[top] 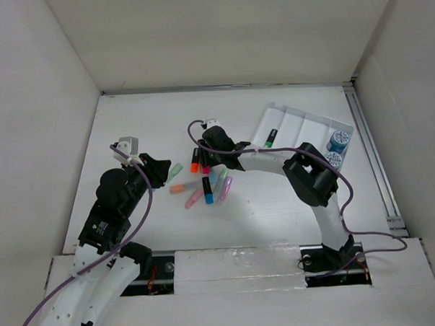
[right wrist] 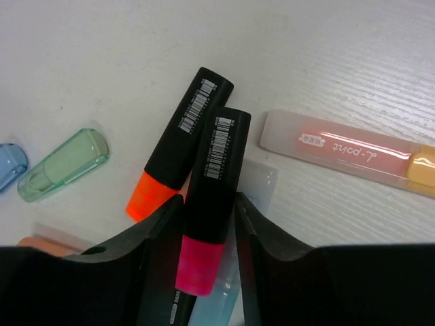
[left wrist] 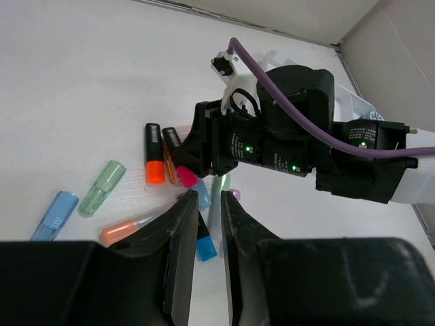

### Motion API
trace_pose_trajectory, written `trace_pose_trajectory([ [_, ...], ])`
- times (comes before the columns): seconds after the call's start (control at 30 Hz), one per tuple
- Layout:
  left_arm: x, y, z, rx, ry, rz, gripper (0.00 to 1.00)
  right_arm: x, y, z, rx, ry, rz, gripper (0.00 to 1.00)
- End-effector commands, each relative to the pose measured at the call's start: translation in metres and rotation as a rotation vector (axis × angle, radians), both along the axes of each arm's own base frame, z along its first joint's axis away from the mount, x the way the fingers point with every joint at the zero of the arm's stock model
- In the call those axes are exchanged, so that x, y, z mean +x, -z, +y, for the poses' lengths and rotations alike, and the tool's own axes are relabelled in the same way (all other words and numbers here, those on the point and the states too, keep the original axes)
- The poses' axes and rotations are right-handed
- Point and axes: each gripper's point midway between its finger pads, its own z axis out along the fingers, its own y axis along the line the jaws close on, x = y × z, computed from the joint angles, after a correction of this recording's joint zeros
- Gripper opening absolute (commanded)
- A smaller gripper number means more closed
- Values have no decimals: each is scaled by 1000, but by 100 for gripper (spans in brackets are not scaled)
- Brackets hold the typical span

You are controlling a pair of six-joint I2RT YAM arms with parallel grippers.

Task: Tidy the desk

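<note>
Desk [top: 129,123], white, walled: sorting looks barely begun. Nearest you, at 9 o'clock of the heap, the left gripper [left wrist: 209,207] has its jaws a narrow slit apart and holds nothing. At centre, loose pens [top: 207,190] lie scattered and unsorted. There your right gripper [right wrist: 209,204] is closing round the pink highlighter [right wrist: 221,153], with the orange highlighter [right wrist: 178,146] touching alongside. Farther off, at 2 o'clock, the tray [top: 309,119] holds one green highlighter [top: 271,137]. You have nearly every pen left to file.
</note>
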Motion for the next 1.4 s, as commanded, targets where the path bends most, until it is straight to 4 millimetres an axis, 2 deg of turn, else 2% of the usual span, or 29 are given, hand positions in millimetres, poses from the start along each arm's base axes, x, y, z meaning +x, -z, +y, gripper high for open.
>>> trace_pose_trajectory([
  [0.0, 0, -11, 1, -9, -6, -41, 17, 5, -2, 6, -8, 5, -13, 39],
  [0.07, 0, -11, 1, -9, -5, -42, 17, 5, -5, 8, 8, 3, -15, 35],
  [0.1, 0, -12, 1, -11, -5, -45, 17, 5, -5, 9, 12, 4, -14, 30],
  [0.17, 0, -12, 1, -10, -6, -44, 17, 7, -10, 10, 19, 8, -21, 27],
  [0.23, 0, -11, 1, -9, -5, -42, 17, 10, -17, 11, 25, 15, -34, 34],
  [0.3, -1, -12, 1, -10, -5, -43, 17, 9, -9, 9, -6, 12, -14, 46],
  [0.33, -1, -13, 1, -12, -5, -48, 17, 11, -11, 11, -6, 12, -14, 48],
  [0.43, -1, -14, 2, -12, -6, -49, 17, 6, 5, 7, -38, 7, 18, 49],
  [0.7, -1, -14, 2, -13, -8, -52, 17, -5, 9, 17, -24, -35, 22, 49],
  [0.73, -2, -14, 2, -13, -6, -52, 17, -4, 8, 16, -27, -30, 19, 46],
  [0.8, -1, -15, 2, -14, -6, -53, 17, -6, 6, 17, -34, -27, 7, 33],
  [0.83, -1, -14, 2, -13, -8, -52, 17, -5, 6, 16, -36, -21, 3, 30],
  [1.03, -2, -15, 2, -14, -6, -53, 17, -1, -10, 21, -3, -21, -25, 15],
  [1.13, -2, -15, 2, -14, -6, -53, 17, -2, -29, 26, 42, -31, -40, 11],
  [1.17, -2, -15, 2, -14, -8, -53, 17, -3, -27, 27, 52, -39, -39, 11],
  [1.2, -2, -15, 2, -13, -6, -55, 17, -4, -45, 28, 92, -40, -63, 10],
  [1.3, -1, -15, 2, -15, -6, -55, 17, -8, -73, 30, 202, -50, -95, 10],
  [1.33, -1, -15, 2, -14, -6, -53, 17, -6, -98, 25, 252, -47, -121, 10],
  [1.37, -1, -14, 2, -13, -6, -51, 17, -2, -104, 15, 280, -32, -134, 10],
])
